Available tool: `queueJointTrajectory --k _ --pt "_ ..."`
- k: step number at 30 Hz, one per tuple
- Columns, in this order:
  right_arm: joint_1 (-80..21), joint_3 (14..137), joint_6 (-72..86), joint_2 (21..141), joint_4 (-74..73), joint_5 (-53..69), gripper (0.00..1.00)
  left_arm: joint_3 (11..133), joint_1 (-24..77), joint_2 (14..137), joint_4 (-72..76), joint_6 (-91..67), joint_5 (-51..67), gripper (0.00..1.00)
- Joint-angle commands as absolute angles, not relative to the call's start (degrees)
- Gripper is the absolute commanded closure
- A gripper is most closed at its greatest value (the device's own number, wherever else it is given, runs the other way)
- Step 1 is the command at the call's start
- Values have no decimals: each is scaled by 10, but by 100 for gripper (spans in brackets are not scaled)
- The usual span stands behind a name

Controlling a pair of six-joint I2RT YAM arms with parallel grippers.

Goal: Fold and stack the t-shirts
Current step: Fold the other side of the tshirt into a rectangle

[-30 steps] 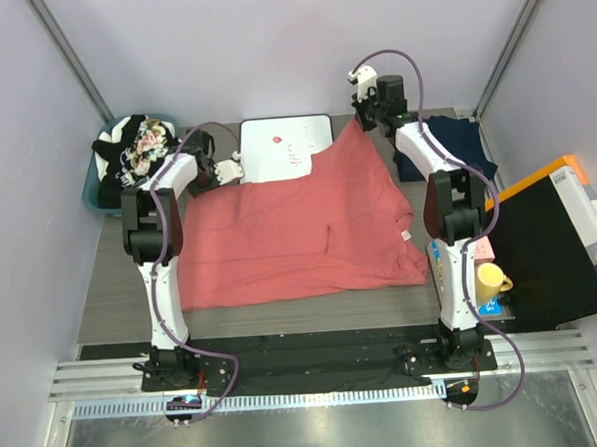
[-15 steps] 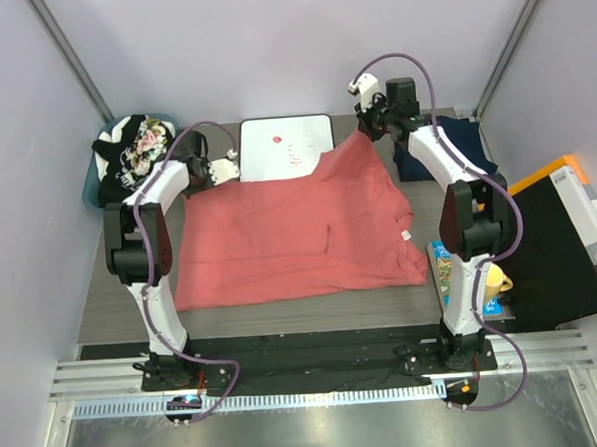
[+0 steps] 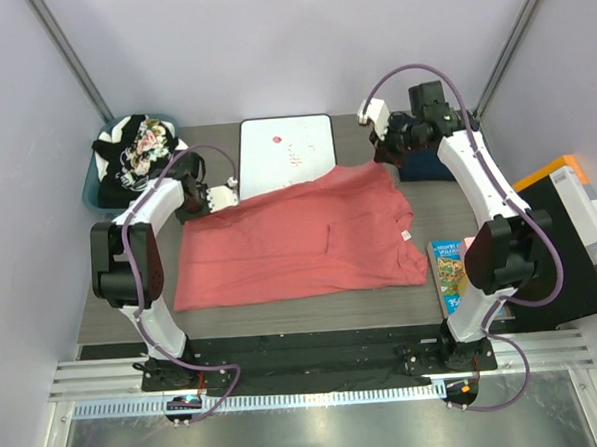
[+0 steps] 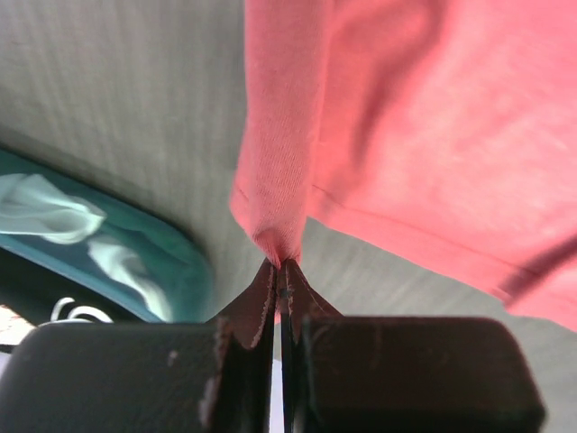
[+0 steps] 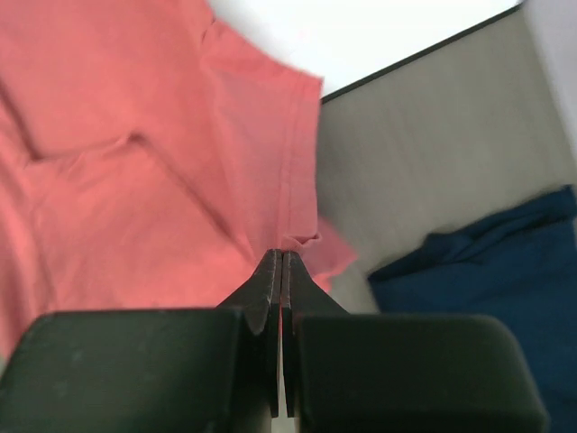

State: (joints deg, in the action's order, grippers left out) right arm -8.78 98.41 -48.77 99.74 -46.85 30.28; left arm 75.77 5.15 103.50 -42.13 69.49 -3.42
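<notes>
The shirt (image 3: 299, 238) now lies mostly off the board (image 3: 285, 149). My left gripper (image 4: 279, 269) and right gripper (image 5: 281, 260) pinch its board-side corners thinly, so I fear either slipping.

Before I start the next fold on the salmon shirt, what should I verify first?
1. Left gripper hold on the salmon t-shirt: ok, shut on a pinch of its edge.
2. Right gripper hold: ok, shut on the hem.
3. Shirt off the white board: not ok, its far edge seems to overlap the board's near right corner.
4. Shirt lying flat: not ok, a fold shows mid-cloth.
5. Navy t-shirt not caught by the right gripper: ok, it lies beside, outside the fingers.
6. Near hem apart from the book: cannot tell, they are very close.
</notes>
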Motion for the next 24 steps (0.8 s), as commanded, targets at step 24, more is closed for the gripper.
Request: queueJointTrajectory --k 24 --pt "-78 873 -771 887 -729 222 99 714 51 959 -554 792 -49 100"
